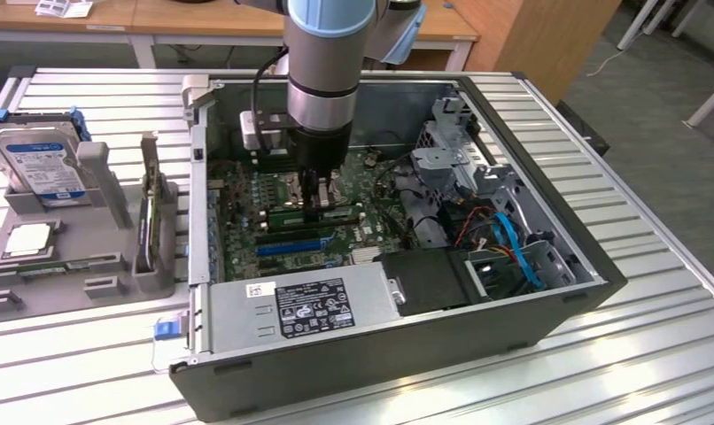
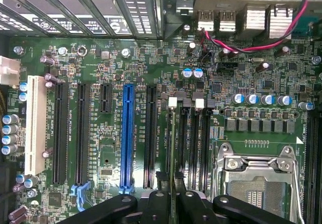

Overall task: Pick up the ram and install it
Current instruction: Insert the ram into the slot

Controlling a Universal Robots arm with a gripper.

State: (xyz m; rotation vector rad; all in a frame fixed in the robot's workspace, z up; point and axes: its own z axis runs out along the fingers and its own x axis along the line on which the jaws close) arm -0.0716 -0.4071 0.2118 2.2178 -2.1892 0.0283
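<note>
Slatted table point(image 1: 647, 354), open case point(image 1: 369, 376) — arm point(image 1: 324, 71) upright inside, fingers point(image 2: 188, 205) (nearly together) clamped on ram point(image 2: 173, 148)

Edge-on ram point(image 2: 172, 143) in gripper point(image 2: 172, 190) over motherboard point(image 2: 108, 151)

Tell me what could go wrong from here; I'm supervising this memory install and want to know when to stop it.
1. The ram, held edge-on in the gripper, hangs over the memory slots by a white latch; if it is slightly off line, pressing could bend it or strain a slot.
2. The empty processor socket lies open beside these slots; a sideways slip could damage its exposed contacts.
</note>
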